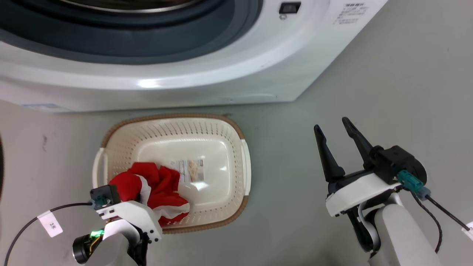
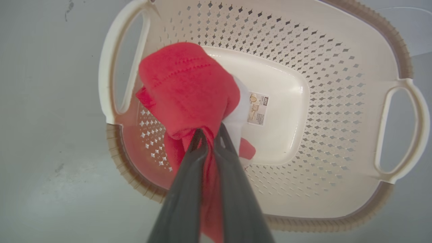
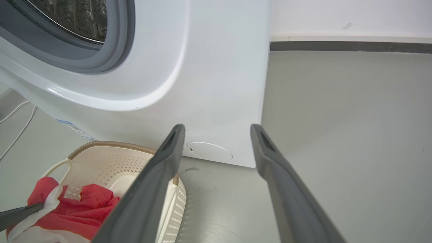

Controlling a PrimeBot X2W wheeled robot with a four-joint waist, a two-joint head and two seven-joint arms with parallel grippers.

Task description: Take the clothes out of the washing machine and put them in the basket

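Clothes (image 1: 159, 188) in basket (image 1: 221, 129) before washing machine (image 1: 221, 74).

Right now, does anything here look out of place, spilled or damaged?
Nothing looks spilled or damaged. The clothes are bunched over one corner of the basket, with the fingers of the left gripper shut on them. The floor beside the basket carries a small dark scuff.
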